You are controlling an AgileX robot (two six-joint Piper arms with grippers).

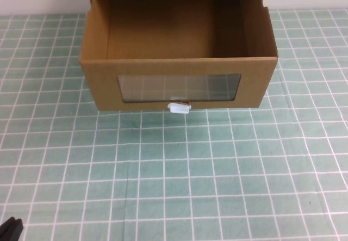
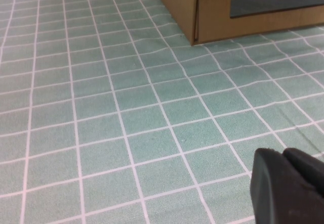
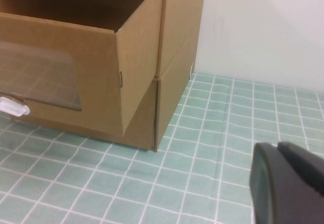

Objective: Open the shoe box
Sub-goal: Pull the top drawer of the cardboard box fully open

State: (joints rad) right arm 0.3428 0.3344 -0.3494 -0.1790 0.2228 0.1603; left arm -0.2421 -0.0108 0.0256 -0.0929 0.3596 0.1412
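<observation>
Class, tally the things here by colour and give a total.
Brown: 1, shoe box.
White: 1, pull tab on its front.
Green: 1, grid mat.
Black: 2, left gripper low at near left, right gripper off the box's right corner.
Total: 5

I read no text, label, brand or number anywhere. Box point(image 1: 103, 83) faces blank on sides I see. Mat point(image 1: 163, 170): grid lines only.
</observation>
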